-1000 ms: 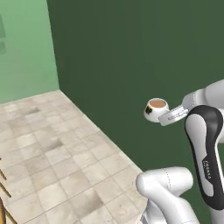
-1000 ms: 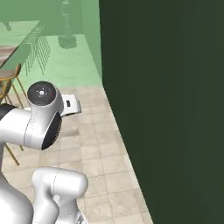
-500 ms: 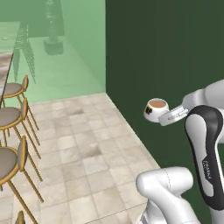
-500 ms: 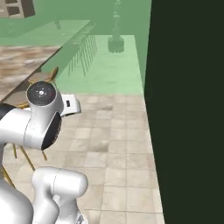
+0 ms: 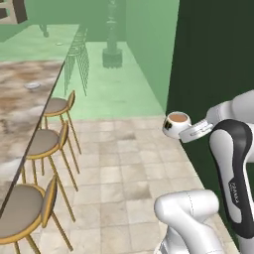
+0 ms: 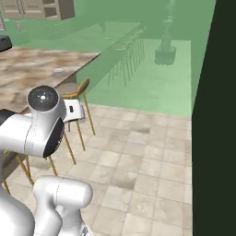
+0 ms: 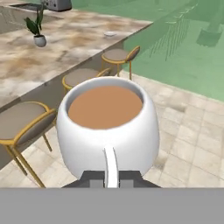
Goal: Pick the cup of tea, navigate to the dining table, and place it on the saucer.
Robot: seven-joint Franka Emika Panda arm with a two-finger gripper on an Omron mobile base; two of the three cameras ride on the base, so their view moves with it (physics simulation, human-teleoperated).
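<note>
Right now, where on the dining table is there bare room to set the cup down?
The dining table is mostly bare marble: a wide patch between the small potted plant and the saucer. Its edge is crowded by stools. The gripper holds the cup of tea.

1. Cup of tea (image 7: 108,131): white, rounded, upright, brown tea inside, held aloft above tiled floor.
2. Dining table (image 5: 20,106): beige-brown marbled surface.
3. Saucer (image 5: 32,86): small, pale, flat on the table, far from cup.

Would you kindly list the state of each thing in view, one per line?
cup of tea: upright, full of tea, held in the air above the floor
gripper: shut on the cup's handle
saucer: bare, on the dining table
stools: unoccupied, lined along the table
</note>
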